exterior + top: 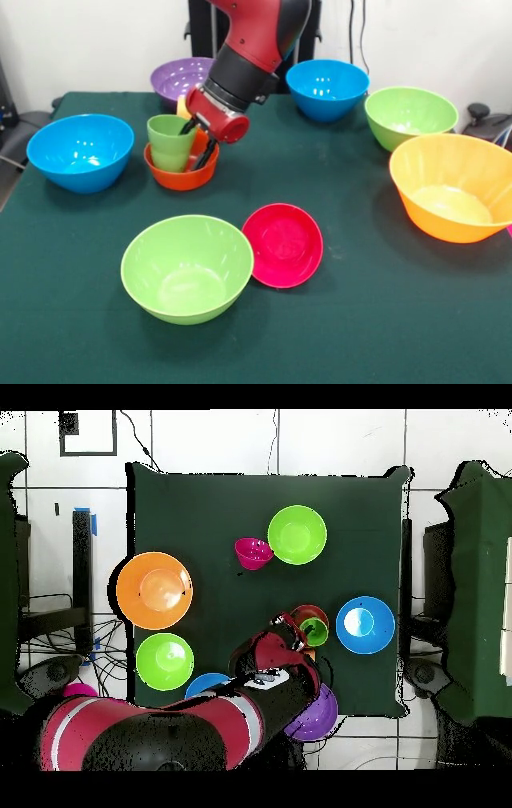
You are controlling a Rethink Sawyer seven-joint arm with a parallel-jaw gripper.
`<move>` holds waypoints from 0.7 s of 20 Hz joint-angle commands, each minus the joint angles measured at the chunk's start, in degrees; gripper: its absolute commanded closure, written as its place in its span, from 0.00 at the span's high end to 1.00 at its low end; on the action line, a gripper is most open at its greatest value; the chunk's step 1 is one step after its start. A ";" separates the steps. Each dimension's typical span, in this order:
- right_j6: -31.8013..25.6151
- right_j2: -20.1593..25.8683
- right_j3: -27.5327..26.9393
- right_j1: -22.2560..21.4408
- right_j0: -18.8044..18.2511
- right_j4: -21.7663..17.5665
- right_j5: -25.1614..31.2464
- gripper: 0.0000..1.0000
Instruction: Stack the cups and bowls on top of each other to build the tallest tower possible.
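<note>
The light green cup (170, 142) stands upright inside the small orange-red bowl (181, 177) at the table's left middle. My gripper (198, 142) reaches down at the cup's right side. One finger is at the cup's rim, the other hangs outside it into the bowl, with a gap showing between them. The cup (315, 632), bowl (305, 615) and gripper (296, 628) also show in the overhead view. A bit of the orange cup (183, 106) peeks out behind the gripper. The magenta bowl (282, 244) leans on a light green bowl (186, 268) in front.
A blue bowl (80, 150) stands left of the stack and the purple bowl (178, 78) behind it. A second blue bowl (326, 88), a light green bowl (410, 116) and the large orange bowl (454, 186) stand on the right of the green table (360, 320).
</note>
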 commanded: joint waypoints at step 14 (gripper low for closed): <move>-1.07 13.96 -5.17 -1.73 -2.81 -2.79 12.74 1.00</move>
